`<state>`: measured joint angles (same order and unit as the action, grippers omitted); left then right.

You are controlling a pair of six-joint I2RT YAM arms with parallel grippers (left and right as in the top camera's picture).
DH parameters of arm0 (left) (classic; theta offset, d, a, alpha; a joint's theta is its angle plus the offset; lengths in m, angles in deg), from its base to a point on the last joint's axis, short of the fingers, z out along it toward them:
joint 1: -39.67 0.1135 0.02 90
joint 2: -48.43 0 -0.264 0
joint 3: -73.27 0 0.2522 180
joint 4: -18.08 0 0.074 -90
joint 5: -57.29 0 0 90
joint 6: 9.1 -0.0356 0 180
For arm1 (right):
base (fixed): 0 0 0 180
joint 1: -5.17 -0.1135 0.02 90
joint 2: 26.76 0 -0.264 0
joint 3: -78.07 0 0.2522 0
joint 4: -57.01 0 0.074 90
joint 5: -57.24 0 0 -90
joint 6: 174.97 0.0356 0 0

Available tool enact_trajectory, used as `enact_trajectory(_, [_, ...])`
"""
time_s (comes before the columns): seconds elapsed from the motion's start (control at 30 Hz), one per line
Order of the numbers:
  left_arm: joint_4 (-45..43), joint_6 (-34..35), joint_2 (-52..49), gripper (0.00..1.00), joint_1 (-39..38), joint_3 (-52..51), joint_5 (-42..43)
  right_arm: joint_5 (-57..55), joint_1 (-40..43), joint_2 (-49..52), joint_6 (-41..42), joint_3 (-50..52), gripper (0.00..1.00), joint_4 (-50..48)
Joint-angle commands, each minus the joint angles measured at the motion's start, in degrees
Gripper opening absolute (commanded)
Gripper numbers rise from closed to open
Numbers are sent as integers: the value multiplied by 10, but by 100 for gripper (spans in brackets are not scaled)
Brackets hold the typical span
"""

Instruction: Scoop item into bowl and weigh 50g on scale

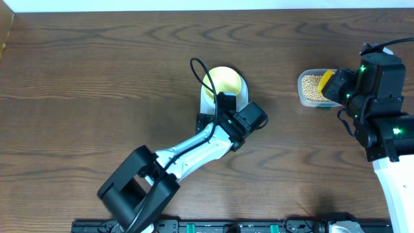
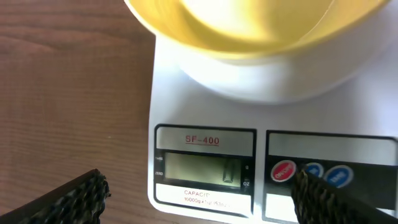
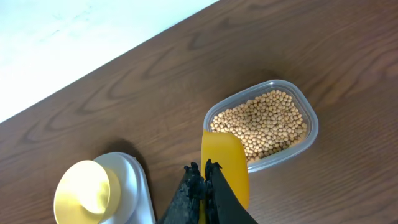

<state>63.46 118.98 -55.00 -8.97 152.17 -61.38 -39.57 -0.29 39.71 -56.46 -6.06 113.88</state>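
Note:
The pale yellow-green bowl [image 1: 224, 79] stands on the white scale [image 2: 205, 99], and no beans show in it. My left gripper [image 1: 223, 110] hovers open over the scale's display end, its fingertips [image 2: 68, 199] spread either side of the LCD [image 2: 202, 168] with nothing between them. The tan beans [image 3: 264, 121] fill a clear tub [image 1: 304, 97] to the right. My right gripper [image 3: 204, 171] is shut on the handle of a yellow scoop [image 3: 225, 162]. The scoop's blade [image 1: 326, 83] reaches over the tub's near edge, with no beans visible on it.
Red and blue buttons [image 2: 284, 172] sit right of the display, partly behind my right-hand finger. The left arm [image 1: 168, 162] stretches from the front edge toward the scale. A pale wall edge [image 3: 74, 37] borders the wooden table's far side.

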Motion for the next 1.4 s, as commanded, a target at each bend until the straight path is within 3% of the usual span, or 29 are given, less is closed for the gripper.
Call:
enact_trajectory(0.0, [2, -10, 29, 96, 1, -5, -9, 3, 3, -6, -10, -12, 1, 4])
enact_trajectory(1.37, [4, -10, 43, 96, 1, -5, -9, -5, 3, -6, -39, -12, 1, 0])
